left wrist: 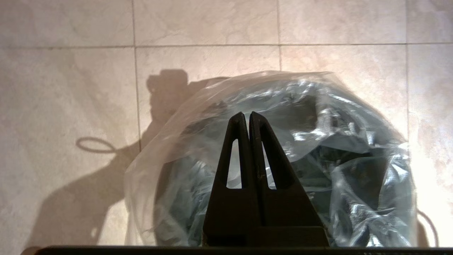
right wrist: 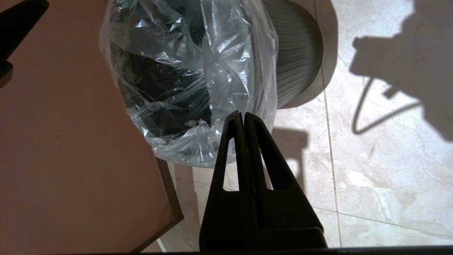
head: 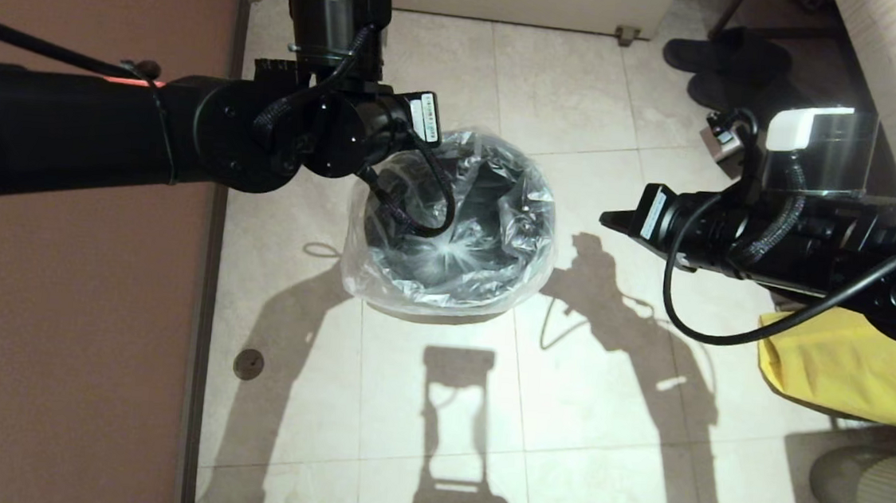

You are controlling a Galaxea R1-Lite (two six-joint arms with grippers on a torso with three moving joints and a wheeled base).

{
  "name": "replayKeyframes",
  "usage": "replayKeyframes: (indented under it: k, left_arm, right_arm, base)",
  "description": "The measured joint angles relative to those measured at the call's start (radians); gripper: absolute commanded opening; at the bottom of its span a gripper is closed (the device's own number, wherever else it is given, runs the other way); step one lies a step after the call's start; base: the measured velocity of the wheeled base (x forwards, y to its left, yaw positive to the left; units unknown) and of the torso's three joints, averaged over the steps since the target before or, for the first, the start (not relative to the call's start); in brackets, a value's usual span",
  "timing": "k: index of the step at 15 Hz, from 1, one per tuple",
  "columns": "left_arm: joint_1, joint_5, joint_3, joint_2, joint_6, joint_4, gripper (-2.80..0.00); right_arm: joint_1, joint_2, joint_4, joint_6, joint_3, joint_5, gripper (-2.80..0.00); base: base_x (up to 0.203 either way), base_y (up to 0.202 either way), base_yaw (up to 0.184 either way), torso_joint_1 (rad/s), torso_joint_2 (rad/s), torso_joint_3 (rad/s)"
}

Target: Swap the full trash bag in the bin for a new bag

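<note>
1. The bin [head: 446, 275]: round, dark, standing on the tiled floor [head: 602, 424]. Its ribbed grey outer wall [right wrist: 297, 67] shows only in the right wrist view.
2. The new bag [head: 499, 207]: thin, clear, crinkly film draped over the bin's mouth and hanging loosely down the outside, with bright creases against the dark interior. It bulges unevenly rather than lying taut.
3. Left gripper [left wrist: 246, 115]: two black wedge-shaped fingers with triangular cut-outs, jaws pressed together, nothing between them. The bag and the bin mouth lie directly beyond the tips. In the head view this gripper is hidden behind the left arm's wrist.
4. Right gripper [right wrist: 240, 115]: same wedge shape, jaws pressed together and empty. The bag's lower draped edge [right wrist: 184, 148] lies just ahead of the tips; touching or apart cannot be told. Head view places this arm off to the bin's side.
5. Head view only: crumpled opaque yellow sheet [head: 846, 379] under the right arm, and dark slippers [head: 719, 57] on the floor, well beyond the bin.
6. Head and right wrist views: a flat reddish-brown panel [right wrist: 70, 159] beside the bin.
</note>
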Motion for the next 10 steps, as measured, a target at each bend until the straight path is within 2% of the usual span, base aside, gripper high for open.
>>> replayKeyframes:
  k: [2,5,8,10]
  left_arm:
    - [-0.006,0.001,0.036,-0.010,0.003,-0.012,-2.80]
    - [-0.008,-0.010,0.077,-0.015,0.001,-0.059,-2.80]
    - [0.022,-0.025,0.140,-0.016,-0.001,-0.098,-2.80]
    - [0.053,-0.037,0.184,-0.022,0.006,-0.172,-2.80]
  right_arm:
    - [-0.003,-0.012,-0.005,-0.011,0.015,-0.003,-2.80]
    - [-0.036,-0.044,-0.010,-0.097,0.082,-0.004,-2.80]
    - [-0.089,-0.082,-0.019,-0.139,0.152,-0.002,-2.80]
    - [-0.128,-0.095,-0.021,-0.166,0.167,-0.001,-2.80]
  base:
    - [0.000,0.000,0.000,0.000,0.00,0.000]
    - [0.000,0.000,0.000,0.000,0.00,0.000]
    - [0.000,0.000,0.000,0.000,0.00,0.000]
    - [0.000,0.000,0.000,0.000,0.00,0.000]
